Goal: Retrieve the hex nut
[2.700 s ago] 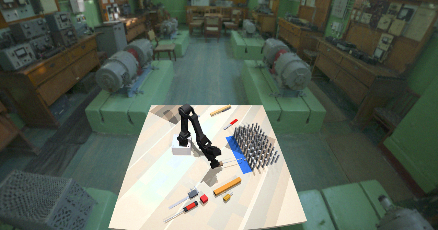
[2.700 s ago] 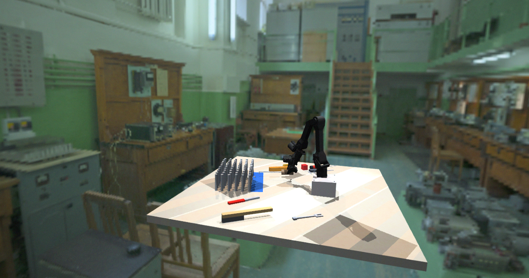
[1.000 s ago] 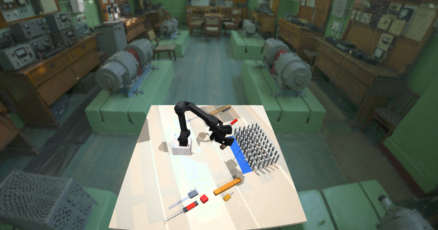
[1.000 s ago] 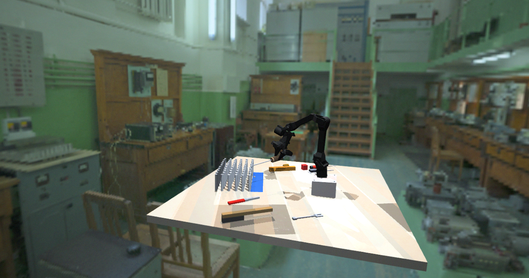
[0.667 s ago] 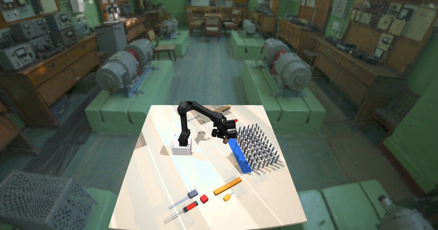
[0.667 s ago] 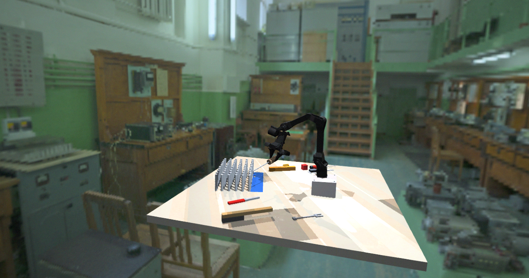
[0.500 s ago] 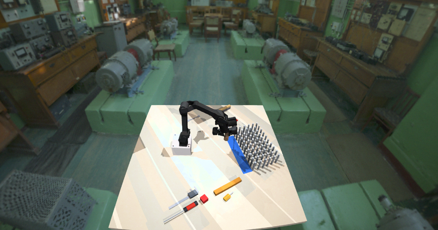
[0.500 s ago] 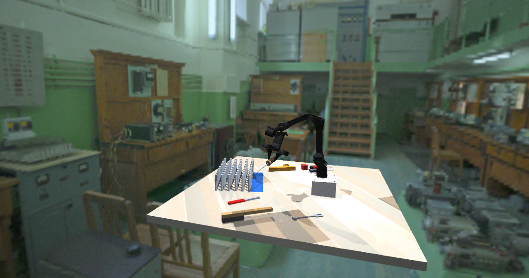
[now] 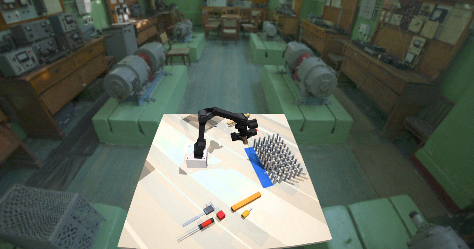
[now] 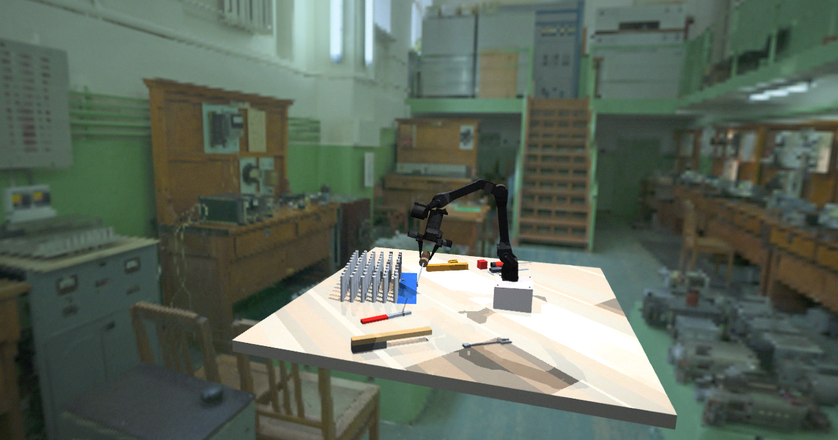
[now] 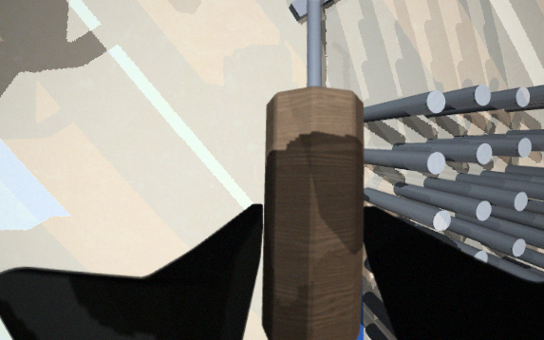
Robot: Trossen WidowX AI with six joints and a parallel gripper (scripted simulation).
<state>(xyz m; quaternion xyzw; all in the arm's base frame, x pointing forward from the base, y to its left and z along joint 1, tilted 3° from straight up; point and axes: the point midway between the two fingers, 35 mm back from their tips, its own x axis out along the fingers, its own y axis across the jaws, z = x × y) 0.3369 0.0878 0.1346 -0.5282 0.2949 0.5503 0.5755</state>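
My gripper (image 9: 244, 138) (image 10: 424, 255) (image 11: 312, 216) is shut on the wooden handle of a thin metal-shafted tool. The handle (image 11: 313, 171) is upright in the fingers, its shaft (image 11: 314, 52) (image 10: 419, 274) slanting down near the far end of the blue taped strip (image 9: 266, 181) (image 10: 408, 297). The shaft's tip is outside the wrist view; I cannot tell whether it touches anything. The hex nut (image 9: 265, 172) (image 10: 402, 280) lies on the strip, towards its near end in the top view. The grey spacers (image 9: 277, 136) (image 11: 436, 162) stand upright beside the strip, close to my right finger in the wrist view.
A red-handled tool (image 10: 375, 319), a long wooden-topped block (image 10: 391, 336) and a wrench (image 10: 487, 342) lie on one side. An orange bar (image 9: 246, 201), yellow screwdriver (image 9: 245, 213), red cube (image 9: 220, 214), caliper (image 9: 208, 209) and red-and-black screwdriver (image 9: 206, 223) lie on the other.
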